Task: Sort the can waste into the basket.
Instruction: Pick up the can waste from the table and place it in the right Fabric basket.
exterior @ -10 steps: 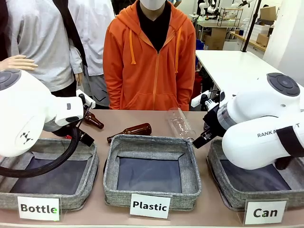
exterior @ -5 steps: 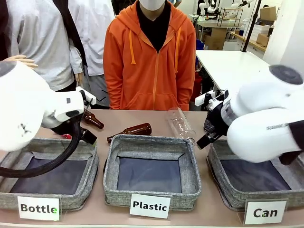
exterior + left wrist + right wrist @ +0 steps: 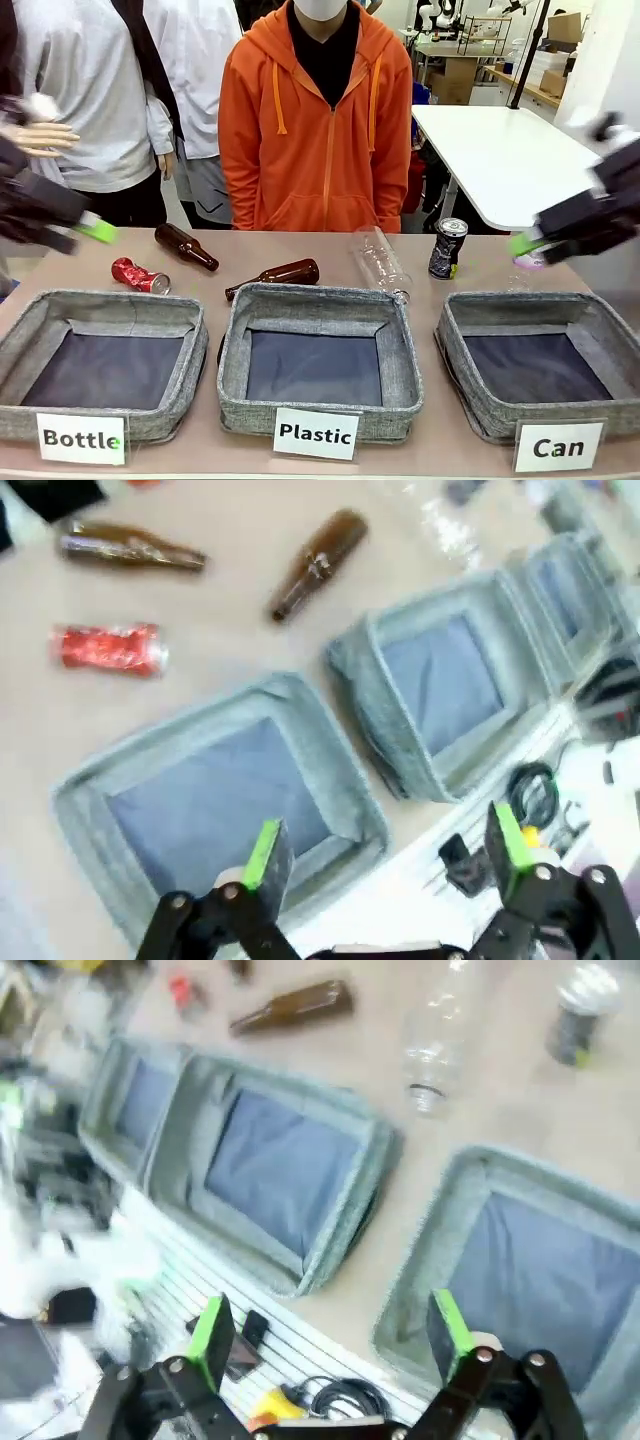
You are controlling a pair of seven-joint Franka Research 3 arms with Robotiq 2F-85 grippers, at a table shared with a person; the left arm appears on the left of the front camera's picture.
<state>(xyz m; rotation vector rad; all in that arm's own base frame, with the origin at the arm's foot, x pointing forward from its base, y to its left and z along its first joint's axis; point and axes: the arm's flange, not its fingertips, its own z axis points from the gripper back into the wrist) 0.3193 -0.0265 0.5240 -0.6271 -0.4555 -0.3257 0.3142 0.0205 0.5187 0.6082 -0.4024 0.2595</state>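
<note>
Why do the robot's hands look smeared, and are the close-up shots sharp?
Front view: the Can basket is sharp, but the left gripper and right gripper smear with motion blur. Left wrist view: soft throughout, the red can fuzzy. Right wrist view: softer still, the black can a vague shape.

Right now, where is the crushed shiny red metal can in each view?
Front view: the crushed shiny red metal can lies left, behind the grey woven bin labelled "Bottle".
Left wrist view: the can, far left, mid-height.
Right wrist view: a small red blur, top left.
Shared landmark: the brown glass bottle behind the grey "Plastic" bin, right of the can throughout.
</note>
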